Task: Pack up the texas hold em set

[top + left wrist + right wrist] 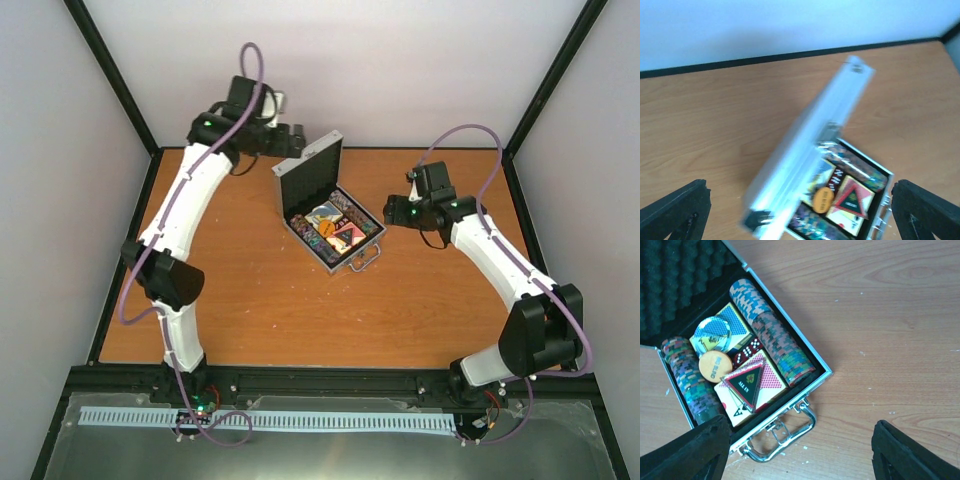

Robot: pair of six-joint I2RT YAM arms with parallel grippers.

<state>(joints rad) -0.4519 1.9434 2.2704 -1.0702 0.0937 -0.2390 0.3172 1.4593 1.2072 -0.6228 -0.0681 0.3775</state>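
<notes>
We saw the case (330,215) sitting open mid-way across the table (250,300), lid up, with chips (777,340), card boxes (772,377) and triangular token (745,385) inside. Left gripper (290,140) hung behind the lid, right gripper (392,212) just beside the case. Both had fingers spread wide, holding nothing.

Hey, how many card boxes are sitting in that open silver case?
2. A blue-backed card box lies nearer the lid; a red-backed card box lies nearer the handle, partly under the triangular token. Others may be hidden beneath.
</notes>
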